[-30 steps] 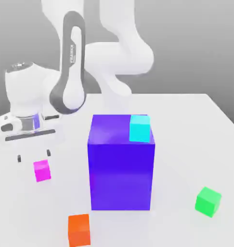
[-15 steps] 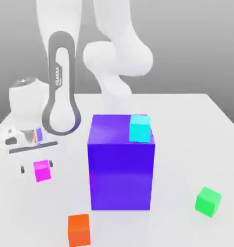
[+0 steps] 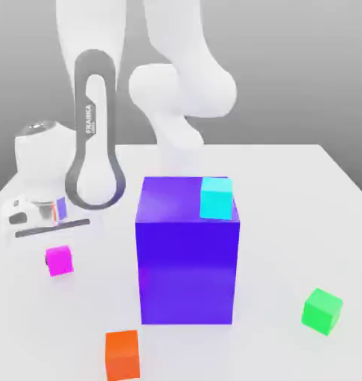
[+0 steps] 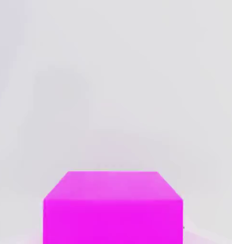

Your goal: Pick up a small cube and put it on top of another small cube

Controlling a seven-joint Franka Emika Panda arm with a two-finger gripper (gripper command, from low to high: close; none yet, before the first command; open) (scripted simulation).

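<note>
The small magenta cube [image 3: 59, 260] sits on the white worktop [image 3: 288, 193] at the exterior view's left, directly beneath the hand of the white arm [image 3: 94, 141]; the tool [image 3: 56, 257] hangs straight over it, its dark crossbar just above the cube's top face; the fingers cannot be made out beside the cube, so whether the tool is narrowed onto the cube or merely around it cannot be told. In the hand view the magenta cube [image 4: 113, 207] appears close up, top face and one side face showing, square to the camera, with pale worktop around it.

The bright green cube [image 3: 322, 311] lies well apart, near the front edge at the exterior view's right; between the two stands the big purple-blue block [image 3: 188, 260], with a cyan cube [image 3: 216, 198] resting on its top near the front right corner; an orange cube [image 3: 122, 355] lies near the front edge, in front of the block's left corner and apart from the magenta cube.
</note>
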